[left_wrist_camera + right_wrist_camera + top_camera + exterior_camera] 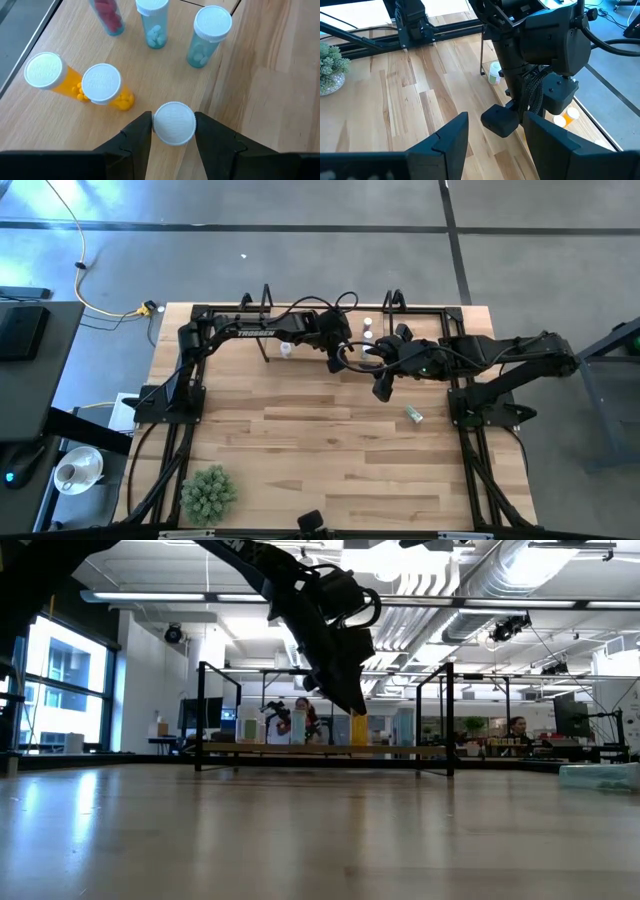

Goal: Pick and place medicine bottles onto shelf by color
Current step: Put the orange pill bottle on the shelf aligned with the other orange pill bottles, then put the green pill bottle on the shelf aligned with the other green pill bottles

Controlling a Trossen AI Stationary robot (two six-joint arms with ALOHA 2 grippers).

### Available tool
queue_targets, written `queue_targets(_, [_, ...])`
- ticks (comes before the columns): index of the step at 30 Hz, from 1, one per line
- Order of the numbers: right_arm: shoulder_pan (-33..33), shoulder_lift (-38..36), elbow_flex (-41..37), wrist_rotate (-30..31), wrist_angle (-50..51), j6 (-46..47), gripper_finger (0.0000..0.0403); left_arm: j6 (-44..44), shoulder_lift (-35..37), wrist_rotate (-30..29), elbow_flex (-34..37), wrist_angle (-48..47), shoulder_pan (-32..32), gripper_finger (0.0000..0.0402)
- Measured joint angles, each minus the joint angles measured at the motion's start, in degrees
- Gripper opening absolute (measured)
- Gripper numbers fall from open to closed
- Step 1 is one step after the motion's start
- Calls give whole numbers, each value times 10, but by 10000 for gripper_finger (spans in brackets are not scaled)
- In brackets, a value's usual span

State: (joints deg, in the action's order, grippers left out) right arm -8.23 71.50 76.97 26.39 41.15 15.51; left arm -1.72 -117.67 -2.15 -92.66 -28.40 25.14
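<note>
The left gripper [172, 131] stands over the shelf [240, 65], fingers parted, with a white-capped bottle [173, 123] between them. Two orange bottles [102, 86] stand at ten o'clock, teal ones [207, 35] at twelve. The right gripper [492, 137] hovers open nearby, holding nothing.

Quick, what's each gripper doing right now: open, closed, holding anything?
Left gripper: over the shelf, fingers either side of a white-capped bottle; grip or release cannot be told.
Right gripper: open, empty, above the table.
</note>
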Motion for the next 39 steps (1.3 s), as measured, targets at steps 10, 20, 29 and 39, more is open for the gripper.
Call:
queue_targets(10, [0, 0, 0, -5, 0, 0, 181, -4, 0, 0, 0, 0, 0, 139])
queue_targets(20, [0, 0, 0, -5, 1, 0, 181, -3, 3, 0, -32, -24, 0, 139])
queue_targets(29, [0, 0, 0, -5, 3, 0, 181, 1, 4, -24, -96, -167, 0, 138])
queue_targets(39, [0, 0, 0, -28, 5, 1, 181, 40, 3, -73, -36, -181, 0, 121])
